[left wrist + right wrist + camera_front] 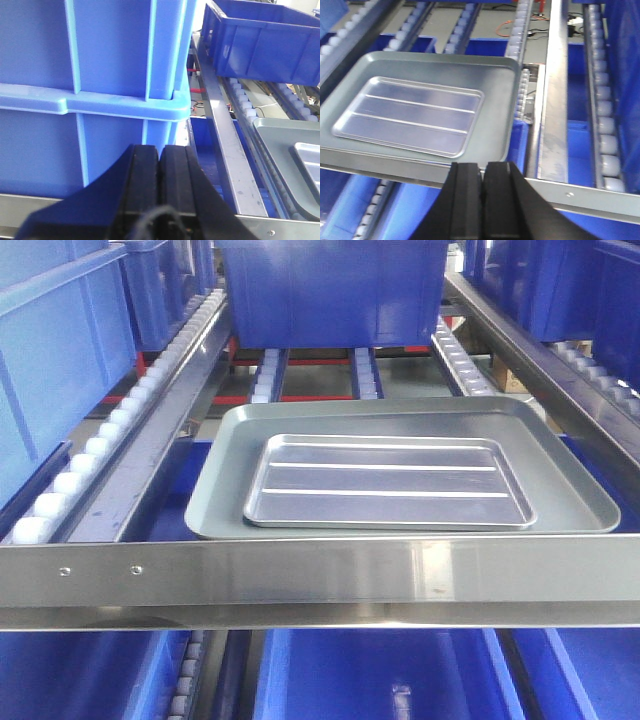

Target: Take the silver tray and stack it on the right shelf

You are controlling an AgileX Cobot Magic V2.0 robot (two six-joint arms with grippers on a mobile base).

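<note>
The silver tray (pixel 390 480) lies flat inside a larger matte grey tray (pixel 400 415), which rests on the roller rails of the right shelf just behind its steel front crossbar (pixel 320 575). From the right wrist the silver tray (pixel 410 115) shows ahead and to the left. My right gripper (pixel 483 165) is shut and empty, in front of the crossbar (pixel 590 200) near the grey tray's (pixel 495 125) right front corner. My left gripper (pixel 160 147) is shut and empty, facing a blue crate (pixel 100 75). Only a corner of the silver tray (pixel 307 157) shows at that view's right edge.
A blue crate (pixel 330 290) stands on the rails behind the trays, and more crates (pixel 60 360) flank the lane on both sides. Rails of white rollers (pixel 110 430) slope along the left. Blue bins (pixel 380 680) sit on the level below.
</note>
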